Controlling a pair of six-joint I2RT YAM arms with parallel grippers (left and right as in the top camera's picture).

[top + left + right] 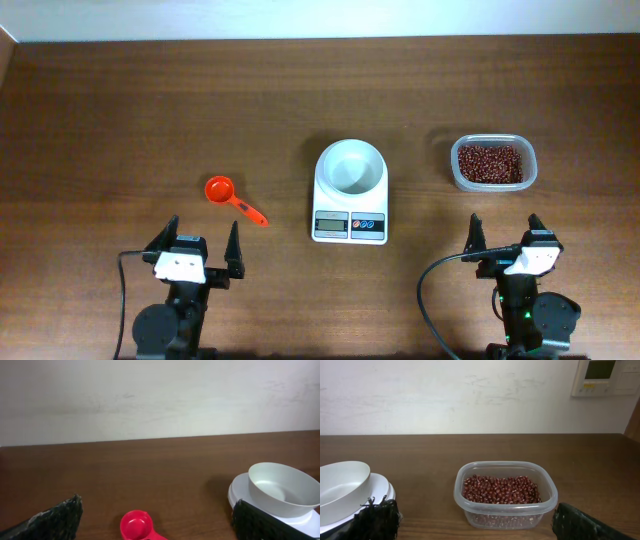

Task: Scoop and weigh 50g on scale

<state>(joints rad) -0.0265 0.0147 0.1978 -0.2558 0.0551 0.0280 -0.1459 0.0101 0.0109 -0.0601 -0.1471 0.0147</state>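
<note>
The white scale (350,214) sits mid-table with its round white bowl (350,167) on top; the bowl (282,487) looks empty in the left wrist view, and it shows at the left edge (340,485) of the right wrist view. A red scoop (224,192) lies left of the scale, its cup (136,525) straight ahead of my left gripper (202,243), which is open and holds nothing. My right gripper (502,231) is open near the front edge, facing the clear tub of red beans (504,491).
The bean tub (492,164) stands right of the scale on the brown wooden table (130,110). A pale wall runs behind the table's far edge, with a white wall panel (607,376) at upper right.
</note>
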